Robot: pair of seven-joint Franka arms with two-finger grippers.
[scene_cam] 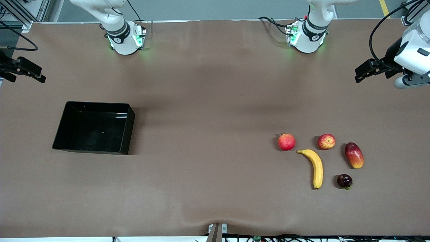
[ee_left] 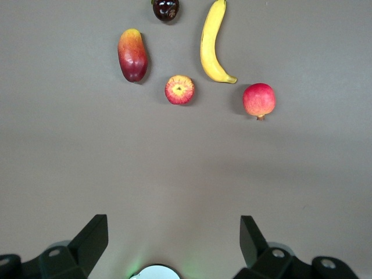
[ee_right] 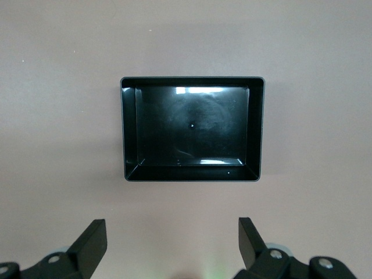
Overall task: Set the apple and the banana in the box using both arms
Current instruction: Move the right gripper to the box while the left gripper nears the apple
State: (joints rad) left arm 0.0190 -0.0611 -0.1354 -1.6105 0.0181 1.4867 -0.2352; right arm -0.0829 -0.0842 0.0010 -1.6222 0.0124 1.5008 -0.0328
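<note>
The apple [scene_cam: 326, 141] lies on the brown table among other fruit toward the left arm's end; it also shows in the left wrist view [ee_left: 179, 89]. The banana [scene_cam: 315, 167] lies beside it, nearer the front camera, and shows in the left wrist view [ee_left: 213, 43]. The black box [scene_cam: 129, 129] stands empty toward the right arm's end; the right wrist view shows its rim [ee_right: 258, 128]. My left gripper [scene_cam: 364, 72] [ee_left: 174, 226] hangs open and empty high over the left arm's end of the table. My right gripper [scene_cam: 30, 72] [ee_right: 172, 228] hangs open and empty high over the right arm's end.
A pinkish-red crowned fruit [scene_cam: 286, 142] [ee_left: 258, 100] lies beside the apple toward the box. A red-yellow mango [scene_cam: 354, 155] [ee_left: 132, 54] and a small dark fruit [scene_cam: 344, 181] [ee_left: 165, 9] lie beside the banana. Both arm bases stand along the table's edge farthest from the front camera.
</note>
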